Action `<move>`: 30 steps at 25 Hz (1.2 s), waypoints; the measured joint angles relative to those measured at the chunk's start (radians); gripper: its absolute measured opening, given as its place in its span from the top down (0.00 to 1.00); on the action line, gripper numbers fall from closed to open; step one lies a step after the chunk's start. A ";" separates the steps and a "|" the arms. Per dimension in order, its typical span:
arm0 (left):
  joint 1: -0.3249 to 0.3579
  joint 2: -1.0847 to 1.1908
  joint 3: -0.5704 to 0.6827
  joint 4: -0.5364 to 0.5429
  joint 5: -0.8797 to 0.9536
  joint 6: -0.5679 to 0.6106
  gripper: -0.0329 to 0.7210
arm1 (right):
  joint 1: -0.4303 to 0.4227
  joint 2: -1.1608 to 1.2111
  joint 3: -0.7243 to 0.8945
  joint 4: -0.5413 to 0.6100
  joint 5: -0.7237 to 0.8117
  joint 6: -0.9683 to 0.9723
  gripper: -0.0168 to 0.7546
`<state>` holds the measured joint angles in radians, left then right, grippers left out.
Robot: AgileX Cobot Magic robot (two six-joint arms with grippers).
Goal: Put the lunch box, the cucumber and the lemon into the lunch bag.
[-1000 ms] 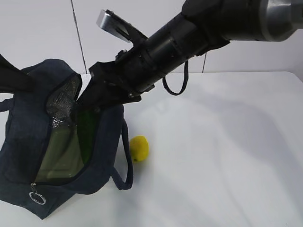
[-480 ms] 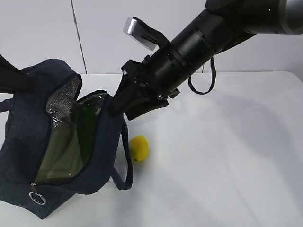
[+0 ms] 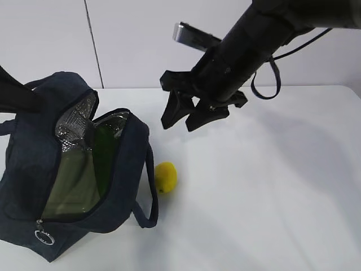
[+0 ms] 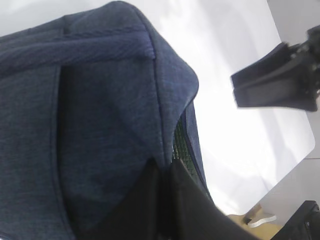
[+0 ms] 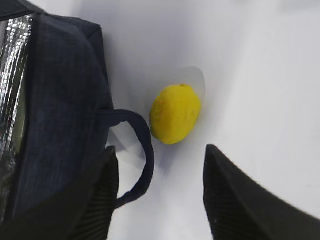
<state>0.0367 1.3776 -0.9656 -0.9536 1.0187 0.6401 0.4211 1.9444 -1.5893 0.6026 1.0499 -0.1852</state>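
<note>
No text, label, brand, number or sign can be read in any of the views. The dark navy fabric lunch bag [image 3: 34, 164] with its silver foil lining carries no legible marking, and neither does the small yellow oval lemon [image 3: 166, 176], the white table top [image 3: 271, 186] or the black right gripper [image 3: 186, 117].

Looks like a lab / test setup, not a home: bare white counter [image 3: 271, 186], plain white panelled wall [image 3: 51, 39] w/ a dark vertical seam behind, black robot arm [image 3: 254, 39] w/ loose cable over it. No household furnishings in view.
</note>
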 joint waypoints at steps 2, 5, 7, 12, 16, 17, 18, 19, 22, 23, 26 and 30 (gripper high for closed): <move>0.000 0.000 0.000 0.000 0.000 0.000 0.96 | 0.000 -0.045 0.019 -0.061 -0.051 0.075 0.47; 0.000 0.000 0.000 0.000 0.000 0.000 0.96 | 0.000 -0.111 0.089 -0.138 -0.128 0.159 0.47; 0.000 0.000 0.000 0.000 0.000 0.000 0.96 | 0.000 -0.136 0.150 -0.135 -0.195 0.185 0.47; 0.000 0.000 0.000 0.000 0.002 0.000 0.96 | -0.001 -0.143 0.301 -0.015 -0.352 0.192 0.47; 0.000 0.000 0.000 0.001 0.002 0.000 0.96 | -0.001 -0.141 0.347 0.075 -0.398 0.154 0.47; 0.000 0.000 0.000 0.003 0.002 0.000 0.96 | -0.001 -0.139 0.346 0.096 -0.406 0.140 0.47; 0.000 0.000 0.000 0.005 0.002 0.000 0.96 | -0.001 -0.133 0.346 0.122 -0.413 0.115 0.47; 0.002 0.000 0.000 0.007 0.002 0.000 0.96 | -0.001 -0.125 0.346 0.142 -0.413 0.084 0.47; 0.019 0.000 0.000 0.007 0.004 0.000 0.96 | -0.001 -0.097 0.346 0.199 -0.417 0.027 0.47; 0.030 0.000 0.000 0.008 0.006 0.000 0.96 | -0.001 -0.088 0.346 0.216 -0.419 0.019 0.47; 0.066 0.000 0.000 0.010 0.021 0.000 0.96 | -0.001 -0.057 0.346 0.261 -0.437 0.012 0.47; 0.082 0.000 0.000 0.012 0.026 0.000 0.96 | -0.001 -0.025 0.346 0.284 -0.462 -0.035 0.47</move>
<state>0.1191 1.3776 -0.9656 -0.9415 1.0447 0.6401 0.4204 1.9195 -1.2430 0.8866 0.5884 -0.2199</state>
